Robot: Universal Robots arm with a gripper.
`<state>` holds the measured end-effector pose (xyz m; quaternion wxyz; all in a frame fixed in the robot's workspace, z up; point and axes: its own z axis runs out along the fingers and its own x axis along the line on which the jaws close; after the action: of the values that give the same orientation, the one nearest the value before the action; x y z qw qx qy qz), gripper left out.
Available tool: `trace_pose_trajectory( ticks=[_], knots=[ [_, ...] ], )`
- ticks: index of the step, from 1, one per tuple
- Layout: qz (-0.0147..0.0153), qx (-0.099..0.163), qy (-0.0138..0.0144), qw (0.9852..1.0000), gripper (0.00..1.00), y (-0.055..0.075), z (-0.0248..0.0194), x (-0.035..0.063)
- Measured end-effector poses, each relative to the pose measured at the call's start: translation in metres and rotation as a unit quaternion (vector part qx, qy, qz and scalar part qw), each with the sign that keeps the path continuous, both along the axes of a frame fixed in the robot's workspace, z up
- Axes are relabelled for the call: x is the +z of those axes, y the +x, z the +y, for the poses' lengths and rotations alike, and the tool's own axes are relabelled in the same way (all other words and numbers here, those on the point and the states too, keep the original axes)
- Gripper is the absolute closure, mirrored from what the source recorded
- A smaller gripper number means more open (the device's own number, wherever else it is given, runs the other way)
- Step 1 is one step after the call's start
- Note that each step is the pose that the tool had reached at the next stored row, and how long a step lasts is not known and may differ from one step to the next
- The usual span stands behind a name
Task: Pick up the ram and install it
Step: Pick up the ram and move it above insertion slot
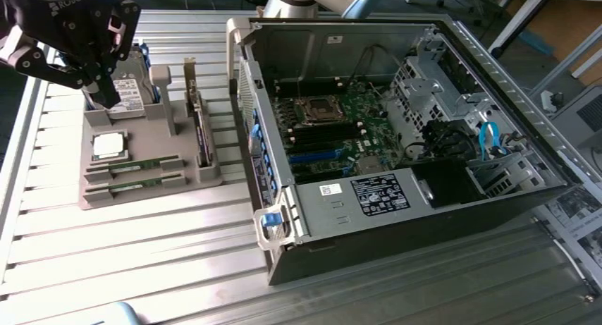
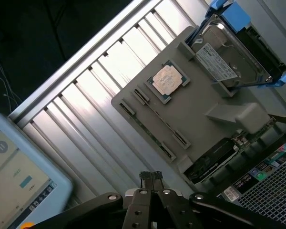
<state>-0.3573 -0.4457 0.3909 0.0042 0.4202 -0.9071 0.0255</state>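
Observation:
Two ram sticks (image 1: 132, 166) lie lengthwise in slots of the grey holder (image 1: 141, 198) on the slatted table, on the exterior view's left. In the wrist view a ram stick (image 2: 157, 117) shows edge-on as a thin green line in the holder (image 2: 200, 119). My gripper (image 1: 107, 98) hangs high over the holder's ram end, away from the hard drive (image 1: 127, 92). Its fingertips (image 2: 151, 177) are pressed together with nothing between them. The open computer case (image 1: 282, 219) lies on the exterior view's right, its motherboard (image 1: 329, 138) exposed with black and blue memory slots.
A square silver CPU (image 1: 108, 145) sits in the holder between the hard drive and the ram. An expansion card (image 1: 199, 127) stands upright along the holder's side nearest the case. A tablet (image 2: 19, 176) sits at the table's edge. A drive cage (image 1: 433, 92) fills the case's far corner.

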Motion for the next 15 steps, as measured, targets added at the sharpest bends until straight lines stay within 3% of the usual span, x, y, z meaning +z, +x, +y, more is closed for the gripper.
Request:
trace_pose_trajectory(
  ticks=[15],
  knots=[
    [0.0,0.027,-0.0059,0.9996,0.89,0.0,0.0,-0.0001]
  ],
)
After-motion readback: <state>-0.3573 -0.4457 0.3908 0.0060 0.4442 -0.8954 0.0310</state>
